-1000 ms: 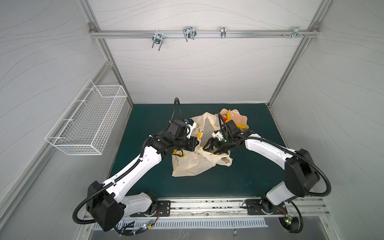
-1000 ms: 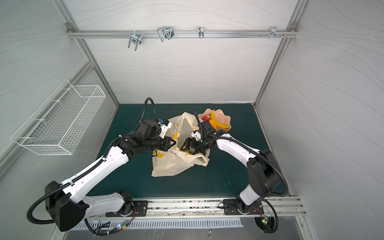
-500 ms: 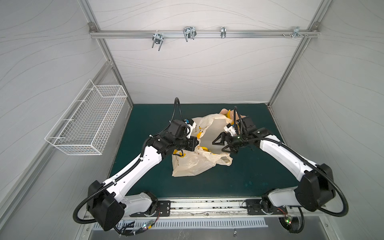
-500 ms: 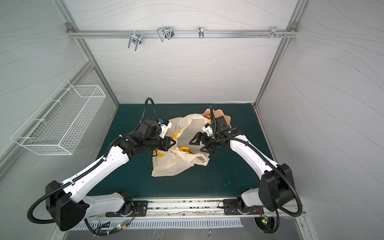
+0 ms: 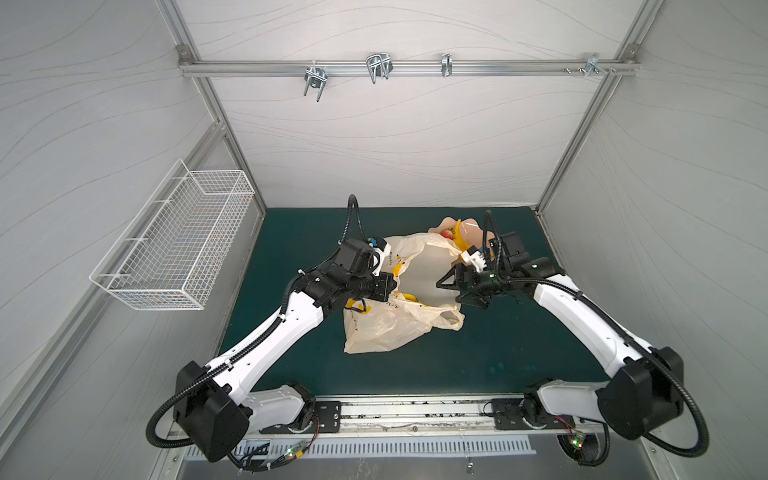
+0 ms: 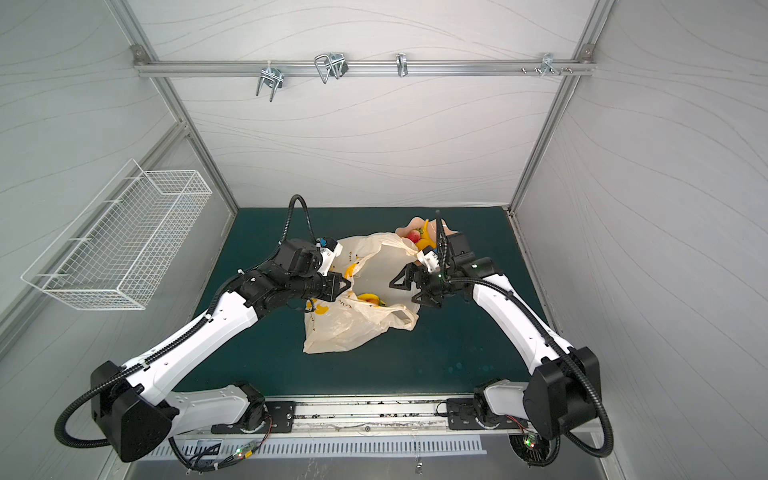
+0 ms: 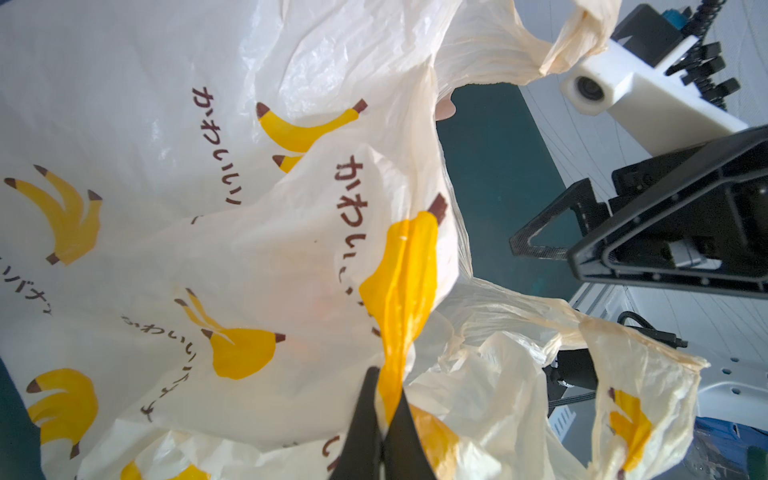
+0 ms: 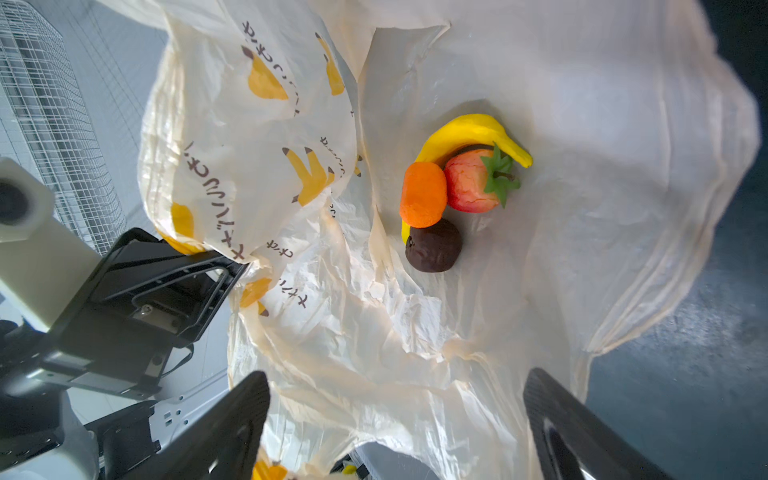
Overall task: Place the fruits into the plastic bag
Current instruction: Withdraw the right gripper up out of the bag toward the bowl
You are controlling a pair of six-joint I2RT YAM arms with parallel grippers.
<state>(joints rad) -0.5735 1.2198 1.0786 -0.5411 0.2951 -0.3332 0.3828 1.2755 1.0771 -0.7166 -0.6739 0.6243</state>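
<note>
1. Plastic bag [image 5: 386, 328] lies crumpled on the green counter [image 5: 498, 345], a fold of its rim pinched between the closed fingers of the left claw [image 7: 384, 386], which holds the mouth agape.
2. Right claw [image 8: 397, 376] hangs at the bag's mouth, jaws spread wide, gripping nothing.
3. Inside the bag a banana [image 8: 469, 129], an orange [image 8: 423, 195], a strawberry [image 8: 471, 183] and a dark brown piece [image 8: 433, 246] lie touching.
4. Behind the bag, a pink dish [image 6: 409, 224] holds a red fruit [image 6: 413, 235] and a yellow fruit [image 6: 424, 239].
</note>
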